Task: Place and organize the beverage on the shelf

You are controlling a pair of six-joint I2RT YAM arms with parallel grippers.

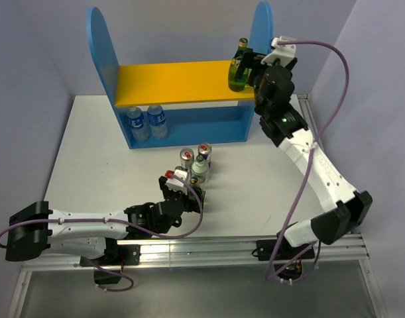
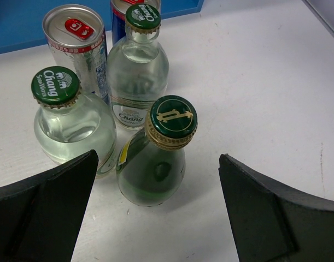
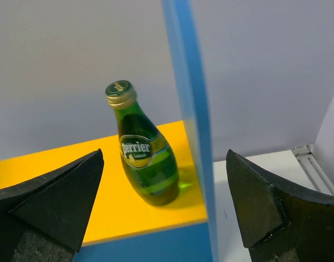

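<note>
Right wrist, Perrier bottle [image 3: 147,164] on shelf [image 3: 188,109], seemingly untouched, right fingers [image 3: 52,202] spread, left fingers [image 2: 46,218] spread near Chang bottles [image 2: 74,128]

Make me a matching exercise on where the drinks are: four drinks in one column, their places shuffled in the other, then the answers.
Drinks
1. Perrier-labelled bottle
2. two water bottles
3. gold-collared green bottle
4. silver can

Places
A. table, nearest the open left gripper
B. blue base, left end
C. table, behind a clear Chang bottle
D. yellow board, right end

Pairs: 1-D, 2-B, 3-A, 4-C
</note>
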